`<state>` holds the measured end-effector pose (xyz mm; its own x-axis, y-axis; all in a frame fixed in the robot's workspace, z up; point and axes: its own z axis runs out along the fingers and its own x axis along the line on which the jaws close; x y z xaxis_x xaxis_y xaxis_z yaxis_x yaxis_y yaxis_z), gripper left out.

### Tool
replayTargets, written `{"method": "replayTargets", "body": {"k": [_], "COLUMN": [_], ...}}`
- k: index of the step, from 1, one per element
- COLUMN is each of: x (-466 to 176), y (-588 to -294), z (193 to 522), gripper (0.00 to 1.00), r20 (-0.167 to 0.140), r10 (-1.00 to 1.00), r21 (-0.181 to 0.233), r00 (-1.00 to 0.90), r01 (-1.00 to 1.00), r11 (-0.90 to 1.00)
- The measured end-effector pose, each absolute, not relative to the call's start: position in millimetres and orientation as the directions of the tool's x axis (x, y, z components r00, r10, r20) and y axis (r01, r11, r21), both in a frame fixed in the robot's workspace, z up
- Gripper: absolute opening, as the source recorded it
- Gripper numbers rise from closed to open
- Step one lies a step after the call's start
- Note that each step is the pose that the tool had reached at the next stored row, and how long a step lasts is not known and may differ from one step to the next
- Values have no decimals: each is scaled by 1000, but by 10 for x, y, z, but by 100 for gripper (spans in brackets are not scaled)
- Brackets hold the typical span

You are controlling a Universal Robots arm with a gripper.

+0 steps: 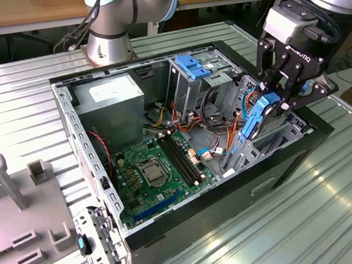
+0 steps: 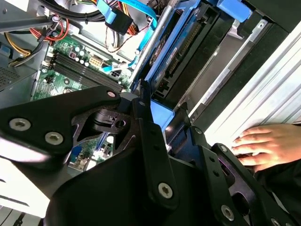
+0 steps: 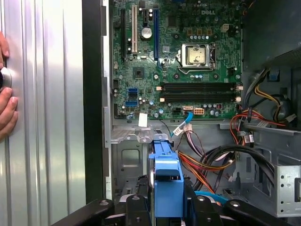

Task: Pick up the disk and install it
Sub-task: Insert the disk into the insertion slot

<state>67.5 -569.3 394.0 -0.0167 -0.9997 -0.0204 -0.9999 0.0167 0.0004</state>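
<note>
Jaws clamped on the disk (image 1: 259, 118), tilted over the open computer case (image 1: 69, 137).
I see it at the case's end on the exterior view's right; a hand (image 2: 265, 143) rests on the counter (image 1: 336, 216).

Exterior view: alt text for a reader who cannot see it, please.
The gripper holds the blue-framed disk, tilted, above the exterior view's right end of an open computer case. The motherboard lies exposed inside.
</note>
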Motion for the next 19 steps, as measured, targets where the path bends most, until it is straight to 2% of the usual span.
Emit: {"method": "replayTargets", "body": {"k": [19], "x": [675], "y": [-5693], "z": [3663], "gripper": [37], "r20": [-20], "r10": [-1000], "r21": [0], "r00": [-17], "r01": [-1000], "r11": [17]}}
